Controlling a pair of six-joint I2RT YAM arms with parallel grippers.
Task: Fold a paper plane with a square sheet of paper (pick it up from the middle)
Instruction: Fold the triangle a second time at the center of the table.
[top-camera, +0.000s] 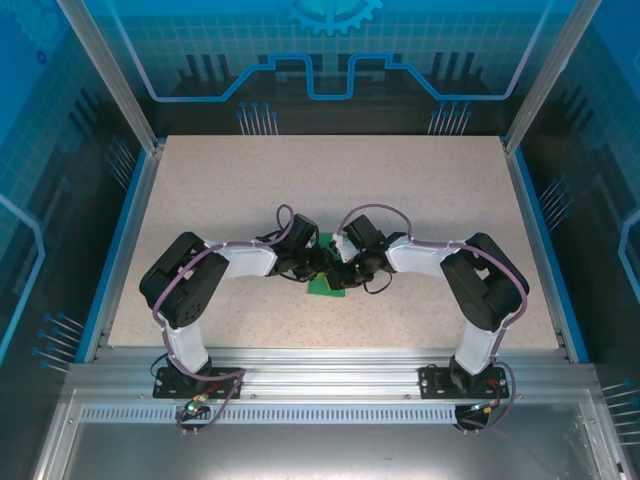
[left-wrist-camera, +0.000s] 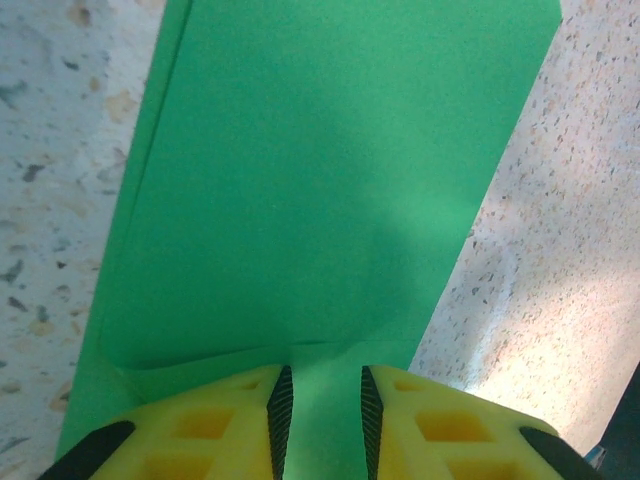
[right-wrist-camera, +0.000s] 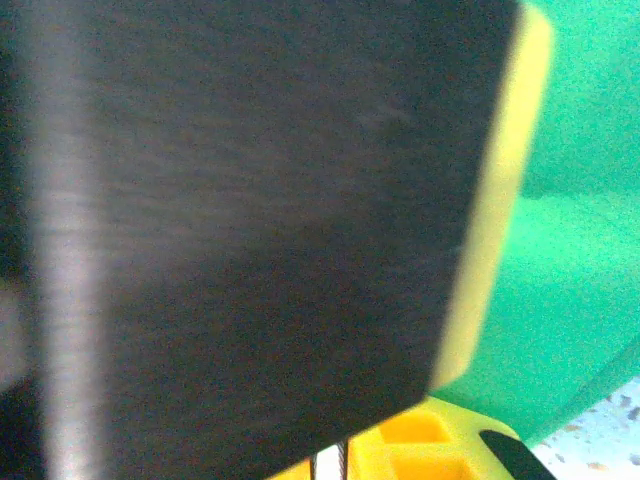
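Where the left gripper (top-camera: 312, 265) and right gripper (top-camera: 347, 272) meet at the middle of the table (top-camera: 420, 200), the paper (left-wrist-camera: 320, 180) lies on the speckled top, folded into a long strip. The left jaws stand a little apart over its middle, green showing in the gap. The right jaws look nearly together. Whether they pinch paper I cannot tell, since a dark blurred body (right-wrist-camera: 250, 220) blocks that wrist view.

A robotics lab test cell: speckled table (top-camera: 400, 200) framed by aluminium rails (top-camera: 330, 362), enclosed by blue, circuit-patterned transparent panels (top-camera: 180, 60).
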